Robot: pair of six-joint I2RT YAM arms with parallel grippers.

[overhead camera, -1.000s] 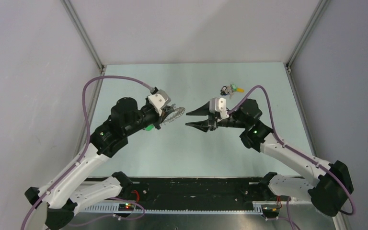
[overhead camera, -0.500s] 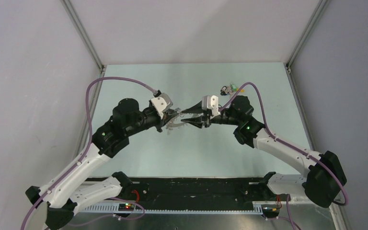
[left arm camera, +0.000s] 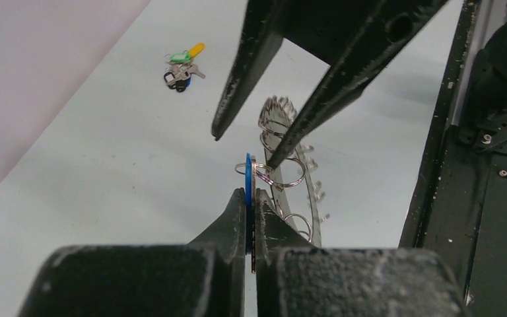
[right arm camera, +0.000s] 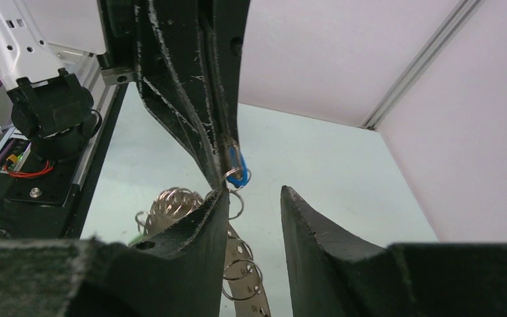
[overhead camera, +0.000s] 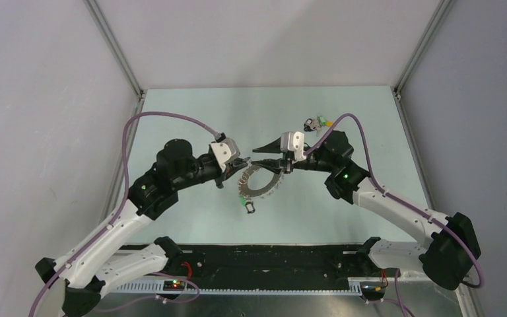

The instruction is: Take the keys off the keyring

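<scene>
Centrally — keyring [overhead camera: 259, 195] well off table [overhead camera: 191, 119] edges

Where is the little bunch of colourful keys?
In the top view, the loose coloured keys lie on the table's far side, just beyond the right gripper, apart from the keyring.

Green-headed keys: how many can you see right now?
2. One green key at the near-left edge of the keyring; the other green key in the loose clump beyond it. More may be hidden among the silver keys.
</scene>
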